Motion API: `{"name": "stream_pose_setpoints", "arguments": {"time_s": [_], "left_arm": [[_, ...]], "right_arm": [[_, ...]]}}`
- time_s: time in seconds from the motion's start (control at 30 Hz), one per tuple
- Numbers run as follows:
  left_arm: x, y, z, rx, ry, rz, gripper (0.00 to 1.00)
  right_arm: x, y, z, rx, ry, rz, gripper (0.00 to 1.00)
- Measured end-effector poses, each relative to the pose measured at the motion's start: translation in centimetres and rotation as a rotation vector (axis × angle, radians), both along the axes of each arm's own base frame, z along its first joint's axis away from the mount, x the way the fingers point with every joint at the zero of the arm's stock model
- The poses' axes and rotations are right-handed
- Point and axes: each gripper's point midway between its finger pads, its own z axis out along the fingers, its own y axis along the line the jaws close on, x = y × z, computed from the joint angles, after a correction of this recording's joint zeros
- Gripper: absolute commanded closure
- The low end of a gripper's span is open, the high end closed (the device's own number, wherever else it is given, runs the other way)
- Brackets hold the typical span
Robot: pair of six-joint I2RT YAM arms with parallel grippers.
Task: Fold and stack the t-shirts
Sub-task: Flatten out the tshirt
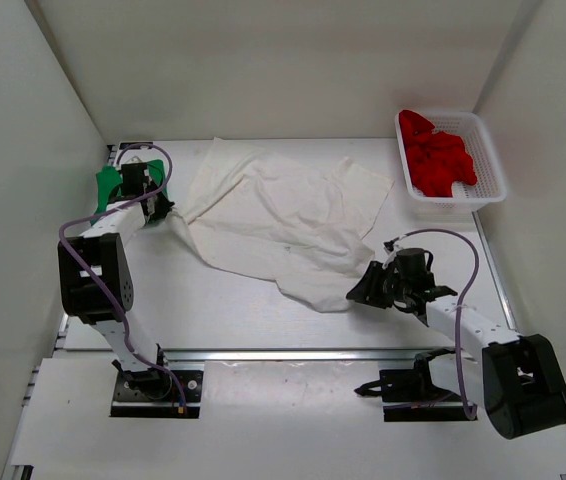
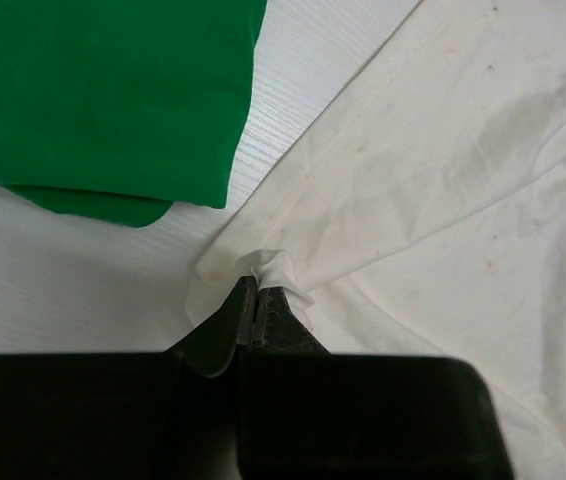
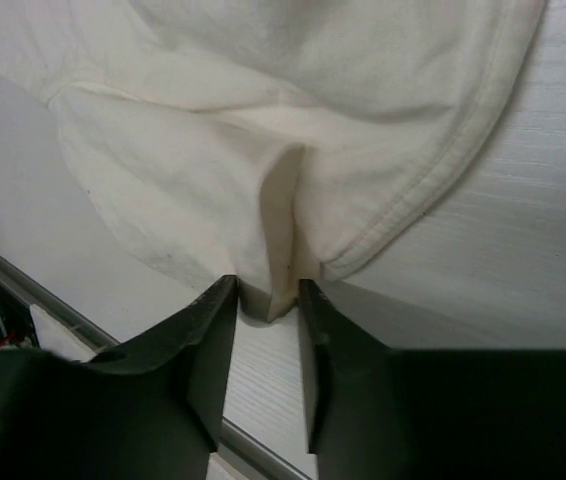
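Well, the soft, floppy white shirt (image 1: pixel 283 215) wants edge holds. The left end effector (image 2: pixel 255 292) pinches its edge; the right end effector (image 3: pixel 268 292) sits around the hem, and I cannot tell if it holds.

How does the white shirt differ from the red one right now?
The white t-shirt lies spread out and rumpled on the table; the red t-shirt is bunched up in the white basket. The white t-shirt covers far more area than the red t-shirt's heap. Neither is folded.
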Motion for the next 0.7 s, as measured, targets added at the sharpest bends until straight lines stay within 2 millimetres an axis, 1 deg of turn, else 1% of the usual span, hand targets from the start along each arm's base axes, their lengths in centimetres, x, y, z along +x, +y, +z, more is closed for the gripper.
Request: {"name": "stream_pose_setpoints", "arguments": {"time_s": [0.03, 0.1, 0.23, 0.3, 0.4, 0.57, 0.7], "left_arm": [[0.0, 0.0, 0.0, 0.0, 0.0, 0.0, 1.0], [0.0, 0.0, 0.0, 0.0, -0.001, 0.0, 1.0], [0.0, 0.0, 0.0, 0.0, 0.0, -0.001, 1.0], [0.0, 0.0, 0.0, 0.0, 0.0, -0.001, 1.0], [0.0, 0.0, 0.0, 0.0, 0.0, -0.001, 1.0], [0.0, 0.0, 0.0, 0.0, 0.0, -0.001, 1.0], [0.0, 0.0, 0.0, 0.0, 0.0, -0.001, 1.0]], "right_arm": [[0.0, 0.0, 0.0, -0.007, -0.002, 0.003, 0.65], [-0.2, 0.1, -0.1, -0.022, -0.007, 0.011, 0.61], [0.0, 0.0, 0.6, -0.025, -0.042, 0.008, 0.59], [0.2, -0.1, 0.6, -0.031, -0.048, 0.007, 0.59], [0.1, 0.0, 0.4, -0.04, -0.046, 0.015, 0.61], [-0.4, 1.1, 0.4, -0.015, -0.044, 0.057, 0.69], [-0.7, 1.3, 0.7, 0.013, -0.054, 0.06, 0.71]]}}
